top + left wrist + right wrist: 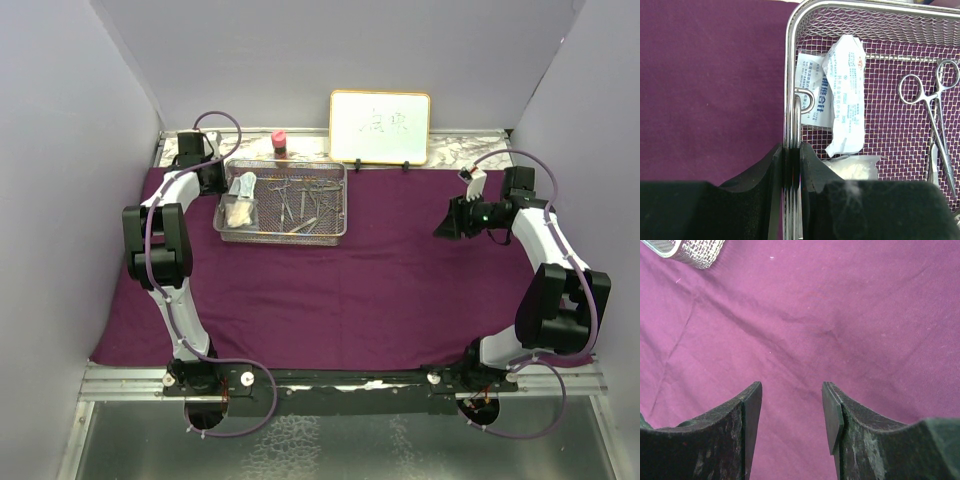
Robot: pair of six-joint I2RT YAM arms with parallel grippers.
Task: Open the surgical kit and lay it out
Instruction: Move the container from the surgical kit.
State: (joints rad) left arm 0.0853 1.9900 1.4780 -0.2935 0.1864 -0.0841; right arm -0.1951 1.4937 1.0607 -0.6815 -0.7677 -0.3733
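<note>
The top camera looks down from behind my bases over the whole purple cloth (380, 280). My left wrist camera hugs the mesh tray (789, 75) rim; my right, close over cloth, probably catches its corner.

A dark purple cloth (380, 290) covers nearly the whole worktop (455, 152). Along the bare far edge stand a framed whiteboard (380, 127) and a pink-capped bottle (279, 142).

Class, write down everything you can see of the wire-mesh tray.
The wire-mesh tray is a shallow, rectangular basket of silvery metal mesh with a thicker rounded rim. It lies flat on the purple cloth, towards the far left of the table. The left pincer is shut on its left end wall. Inside lie white packets and steel forceps.
</note>
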